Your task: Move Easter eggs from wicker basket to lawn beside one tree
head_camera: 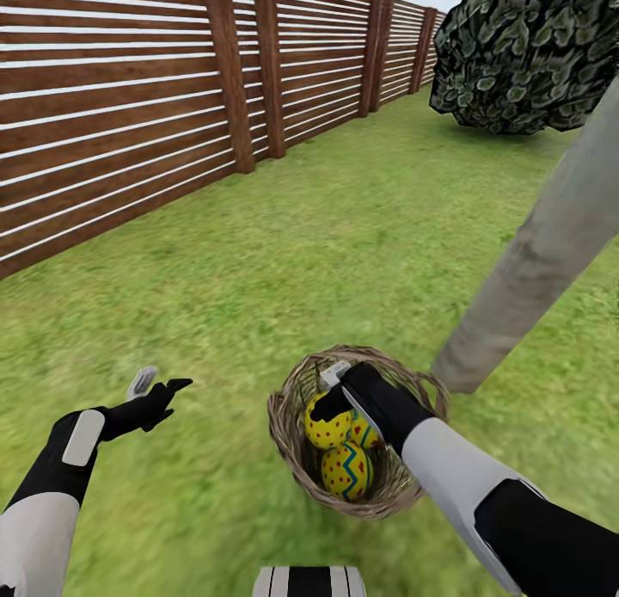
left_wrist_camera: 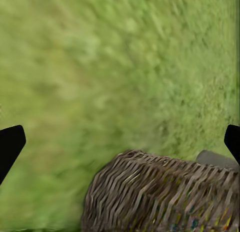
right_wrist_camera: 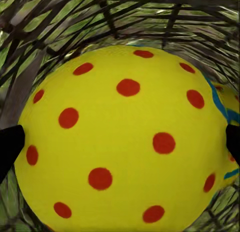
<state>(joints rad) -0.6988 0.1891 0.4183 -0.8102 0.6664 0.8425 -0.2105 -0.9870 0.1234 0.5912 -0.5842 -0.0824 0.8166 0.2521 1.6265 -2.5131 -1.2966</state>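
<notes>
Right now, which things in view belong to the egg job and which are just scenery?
Job:
Easter eggs, three in the wicker basket
right pincer, down among the eggs
left pincer, open above the lawn
tree, trunk beside the basket

Scenery:
slatted wooden fence

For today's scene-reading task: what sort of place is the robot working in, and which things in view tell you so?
Most likely a fenced garden or backyard. Grass lawn covers the ground, a brown slatted wooden fence runs along one side, and a tree with a pale trunk stands beside the basket.
</notes>
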